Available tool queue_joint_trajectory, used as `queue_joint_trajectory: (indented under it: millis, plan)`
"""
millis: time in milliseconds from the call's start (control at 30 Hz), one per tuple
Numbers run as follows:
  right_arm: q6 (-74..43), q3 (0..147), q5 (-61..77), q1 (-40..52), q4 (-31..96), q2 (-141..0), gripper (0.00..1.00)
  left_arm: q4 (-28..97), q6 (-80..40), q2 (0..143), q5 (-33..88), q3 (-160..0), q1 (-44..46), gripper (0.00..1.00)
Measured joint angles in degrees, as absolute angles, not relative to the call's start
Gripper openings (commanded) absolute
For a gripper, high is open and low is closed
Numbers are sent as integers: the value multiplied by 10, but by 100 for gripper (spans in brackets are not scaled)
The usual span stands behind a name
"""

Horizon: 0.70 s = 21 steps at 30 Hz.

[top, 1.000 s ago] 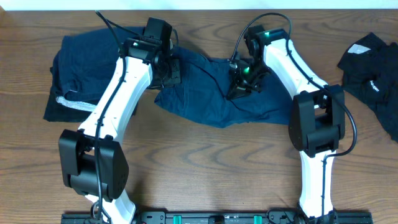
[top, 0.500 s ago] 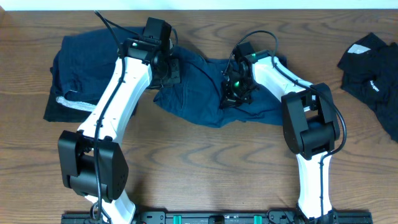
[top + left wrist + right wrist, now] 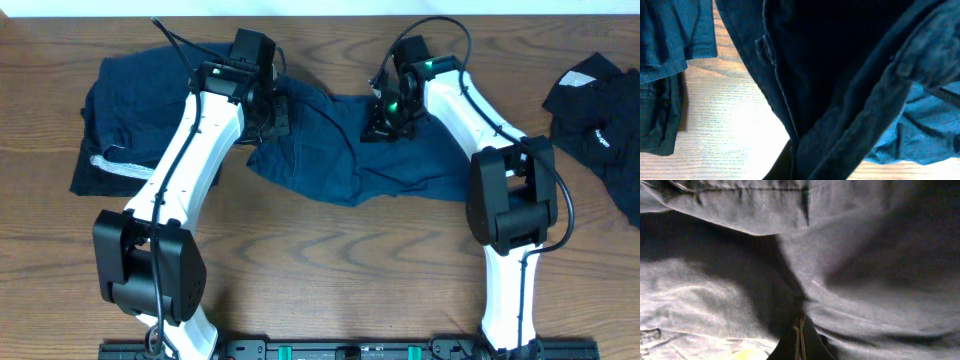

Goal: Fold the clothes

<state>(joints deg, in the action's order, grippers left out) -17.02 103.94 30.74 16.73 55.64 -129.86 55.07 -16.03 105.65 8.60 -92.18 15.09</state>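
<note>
Navy-blue shorts lie spread and rumpled across the table's far middle. My left gripper is at their left upper edge, shut on the cloth. In the left wrist view the shorts hang over the dark fingers with a seam and belt loop showing. My right gripper is at the shorts' upper right part. In the right wrist view its fingers are pressed together, with nothing between them, over the shorts.
A pile of navy garments with a pale strip lies at the far left, also at the left wrist view's left edge. A black garment with white marks lies at the far right. Wooden table in front.
My right gripper dipped toward the shorts' middle and came back up to the far side, the cloth's right part staying in place. The left arm has stayed put.
</note>
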Motion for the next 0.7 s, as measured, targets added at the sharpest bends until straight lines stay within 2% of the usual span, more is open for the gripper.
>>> queue_joint_trajectory:
  millis: [400,700]
  plan:
    - [-178,1039,284,221,502,-1345,1,551,-160,1056,86,-922,151,7]
    - [-178,1077,291,216,504,-1360,1,551,-160,1056,86,-922,151,7]
